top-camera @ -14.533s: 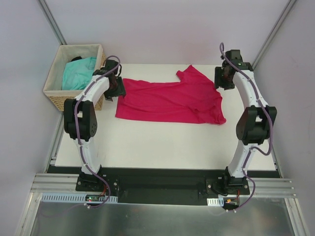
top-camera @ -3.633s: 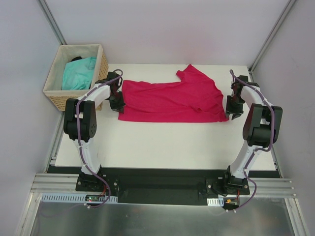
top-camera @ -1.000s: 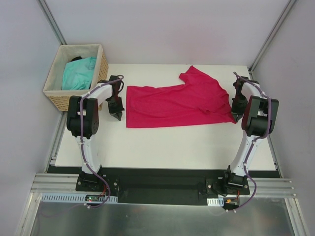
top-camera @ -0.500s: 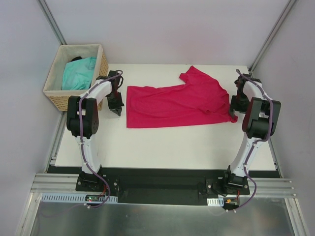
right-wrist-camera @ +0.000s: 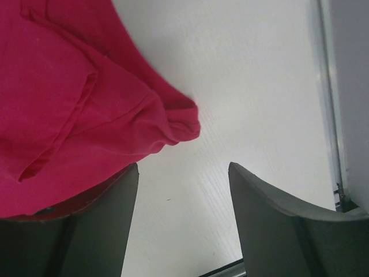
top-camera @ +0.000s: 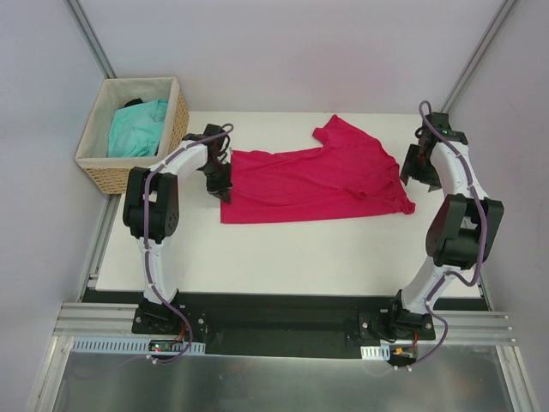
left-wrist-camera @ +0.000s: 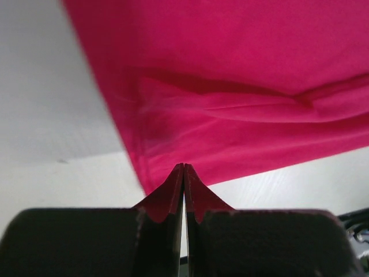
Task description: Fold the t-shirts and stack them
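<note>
Top external: my left gripper [top-camera: 221, 183] is down at the left edge of the crimson-pink t-shirt [top-camera: 309, 180], which lies spread flat across the far half of the white table [top-camera: 283, 249]. From the left wrist, the jaws are pressed tight together, tips right at the shirt's near corner. Whether any fabric is pinched there, I can't tell. Over on the right, my right gripper [top-camera: 420, 170] hangs beside the bunched sleeve [right-wrist-camera: 173, 124], jaws standing wide, only bare table between the tips. The turquoise t-shirt [top-camera: 137, 127] sits crumpled in the wicker basket [top-camera: 96, 160], by the table's far left corner.
</note>
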Controlling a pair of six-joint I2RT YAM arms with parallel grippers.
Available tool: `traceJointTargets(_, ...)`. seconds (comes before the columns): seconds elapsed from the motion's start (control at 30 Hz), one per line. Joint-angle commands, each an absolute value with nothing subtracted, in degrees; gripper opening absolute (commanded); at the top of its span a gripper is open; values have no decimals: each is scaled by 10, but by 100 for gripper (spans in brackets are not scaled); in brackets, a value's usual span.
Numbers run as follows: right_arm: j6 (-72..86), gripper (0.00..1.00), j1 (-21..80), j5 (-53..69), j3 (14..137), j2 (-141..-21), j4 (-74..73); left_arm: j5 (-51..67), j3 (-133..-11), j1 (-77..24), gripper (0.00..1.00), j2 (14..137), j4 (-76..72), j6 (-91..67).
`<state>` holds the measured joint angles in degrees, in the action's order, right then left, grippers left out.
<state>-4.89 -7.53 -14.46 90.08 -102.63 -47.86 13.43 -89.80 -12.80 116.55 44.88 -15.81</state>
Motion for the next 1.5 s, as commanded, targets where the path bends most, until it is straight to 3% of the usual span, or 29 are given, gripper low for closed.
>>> traceJointTargets(0.0,-44,67,-47,-113,885,-1044,-473,207,-888,-142,0,1175,430,-137)
traceJointTargets(0.73,-75,66,-43,-135,938,-1063,-502,22,-885,-142,0,1232,534,-178)
traceJointTargets(0.87,-77,66,-43,-108,926,-1057,-497,-38,-858,-139,0,1219,543,-176)
traceJointTargets(1.37,-89,66,-40,-73,898,-1039,-499,-89,-828,-127,0,1152,573,-216)
traceJointTargets(1.47,-91,66,-39,-55,879,-1023,-488,-69,-858,-127,38,1115,575,-207)
